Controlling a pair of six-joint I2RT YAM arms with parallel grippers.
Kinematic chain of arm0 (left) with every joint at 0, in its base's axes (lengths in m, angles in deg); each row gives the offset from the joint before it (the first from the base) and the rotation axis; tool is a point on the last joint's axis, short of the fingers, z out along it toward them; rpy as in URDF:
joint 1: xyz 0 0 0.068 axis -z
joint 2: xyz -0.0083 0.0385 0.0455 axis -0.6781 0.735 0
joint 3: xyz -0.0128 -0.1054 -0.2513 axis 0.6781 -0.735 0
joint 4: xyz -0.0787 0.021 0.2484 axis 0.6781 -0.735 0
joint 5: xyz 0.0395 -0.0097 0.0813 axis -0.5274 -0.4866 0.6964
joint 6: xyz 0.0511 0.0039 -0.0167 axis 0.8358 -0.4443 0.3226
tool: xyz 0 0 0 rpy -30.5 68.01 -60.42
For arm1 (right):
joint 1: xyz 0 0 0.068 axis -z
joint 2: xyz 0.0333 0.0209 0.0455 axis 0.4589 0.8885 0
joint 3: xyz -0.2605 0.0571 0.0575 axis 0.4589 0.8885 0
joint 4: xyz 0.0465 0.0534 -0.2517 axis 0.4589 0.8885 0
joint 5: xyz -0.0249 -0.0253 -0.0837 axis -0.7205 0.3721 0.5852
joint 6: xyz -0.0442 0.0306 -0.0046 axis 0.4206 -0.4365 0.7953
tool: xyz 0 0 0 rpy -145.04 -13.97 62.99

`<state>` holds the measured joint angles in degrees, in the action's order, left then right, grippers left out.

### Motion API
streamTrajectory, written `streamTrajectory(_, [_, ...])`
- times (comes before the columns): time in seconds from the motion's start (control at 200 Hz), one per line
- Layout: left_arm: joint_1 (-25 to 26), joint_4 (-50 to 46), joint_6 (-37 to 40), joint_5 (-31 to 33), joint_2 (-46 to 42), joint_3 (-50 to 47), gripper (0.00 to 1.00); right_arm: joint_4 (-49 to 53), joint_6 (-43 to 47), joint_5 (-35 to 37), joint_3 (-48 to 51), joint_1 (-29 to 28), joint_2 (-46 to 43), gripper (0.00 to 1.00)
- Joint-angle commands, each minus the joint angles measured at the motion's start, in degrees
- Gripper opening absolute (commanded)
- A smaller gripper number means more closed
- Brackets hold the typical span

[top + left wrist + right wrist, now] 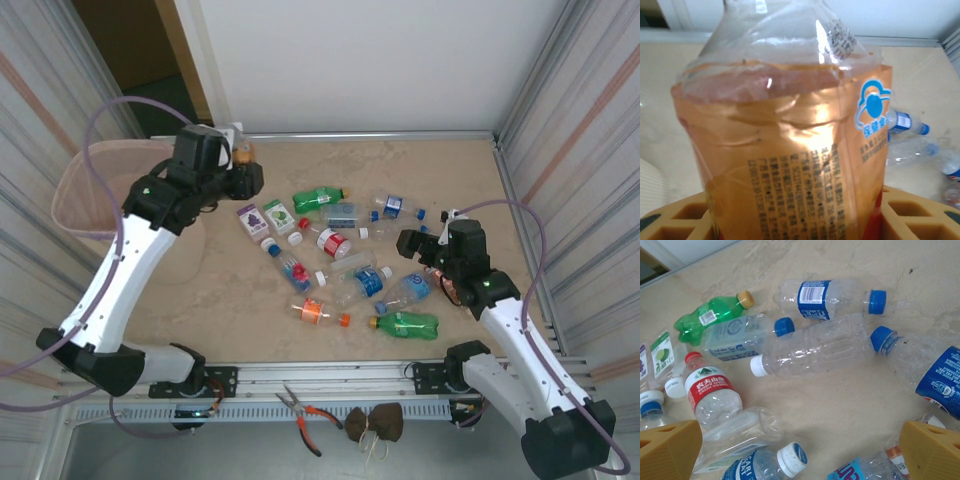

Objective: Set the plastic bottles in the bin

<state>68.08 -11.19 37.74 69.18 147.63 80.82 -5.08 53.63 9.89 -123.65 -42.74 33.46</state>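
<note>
Right up against the left wrist lens sits an orange-labelled bottle (790, 150). It's clear plastic up top and a bit dented, with a blue logo on the side of the label. The left gripper (243, 170) is clamped on it, and you can see the yellow pads (915, 212) on either side of it at the bottom of the shot. From the top camera, that gripper is near the far wall, just right of the bin (72, 185) and not over it. The bin is the pale pink one in the far left corner, partly hidden behind the left arm.

The right gripper (800, 450) hangs spread wide with nothing in it, over the right side of the pile. Its yellow fingers (667, 450) sit at both bottom corners of its own view. In front of it a white-capped clear bottle (810, 352) lies on its side, with a blue-labelled bottle (830, 295) with a blue cap just beyond it. A green bottle (710, 317) with a yellowish cap is off to the upper left, and a red-labelled bottle (710, 390) with a red cap is on the left.

The other plastic bottles (350, 265) are scattered over the middle of the table (230, 300), with a second green bottle (405, 323) closest to the arm bases. Red-handled pliers (300, 408) rest on the front rail.
</note>
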Motion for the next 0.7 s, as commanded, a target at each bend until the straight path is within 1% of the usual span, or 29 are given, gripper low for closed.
streamTrajectory(0.0, [-2.1, -8.3, 11.6, 8.9, -1.3, 4.8, 0.46, -1.3, 0.6, -0.2, -0.8, -0.4, 0.7, 1.00])
streamTrajectory(0.145, [-6.4, -12.1, 15.8, 15.1, -1.7, 8.4, 0.44, -1.9, 0.6, -0.5, -1.1, -0.4, 1.5, 1.00])
streamTrajectory(0.316, [-14.9, -13.1, 18.5, 16.1, -2.9, 8.6, 0.44, -2.3, 0.7, -0.9, -1.4, -0.4, 2.4, 1.00])
streamTrajectory(0.436, [-20.1, -12.7, 20.3, 18.3, -3.1, 6.2, 0.44, -2.5, 0.6, -1.2, -1.6, -0.4, 2.8, 1.00])
streamTrajectory(0.601, [-26.5, -9.5, 21.7, 19.1, -3.3, 0.5, 0.44, -2.8, 0.6, -1.4, -1.8, -0.4, 3.4, 1.00])
streamTrajectory(0.696, [-30.6, -7.8, 21.7, 17.3, -2.5, -2.8, 0.43, -2.9, 0.5, -1.6, -1.8, -0.3, 3.7, 1.00])
